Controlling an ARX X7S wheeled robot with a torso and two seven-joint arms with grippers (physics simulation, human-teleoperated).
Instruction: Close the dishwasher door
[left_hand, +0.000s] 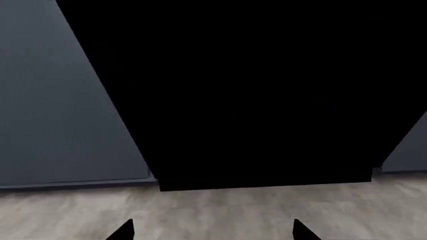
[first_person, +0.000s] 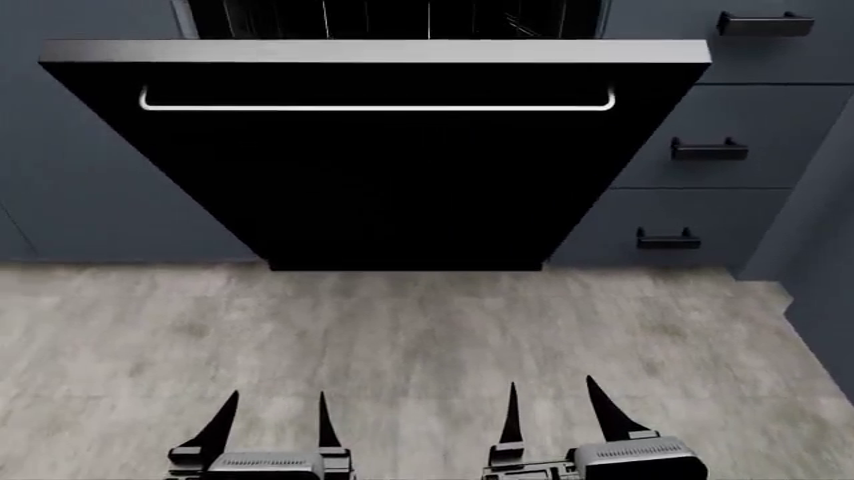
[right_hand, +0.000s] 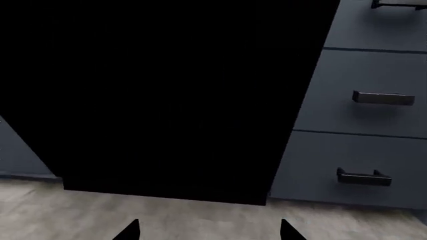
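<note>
Both claws, left gripper (first_person: 274, 415) and right gripper (first_person: 554, 405), hover spread apart, empty, well short of the part-open dishwasher door (first_person: 387, 170) ahead. Risk: pushing off-centre, fingertips skid on gloss.

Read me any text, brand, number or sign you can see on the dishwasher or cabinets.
None. The dishwasher door is plain glossy black, its handle bare silver. The drawers beside it carry only black handles, no labels or numbers.

Glossy black dishwasher door (first_person: 387, 180); grey-blue drawer fronts (first_person: 747, 125); grey-beige floor (first_person: 427, 340).
</note>
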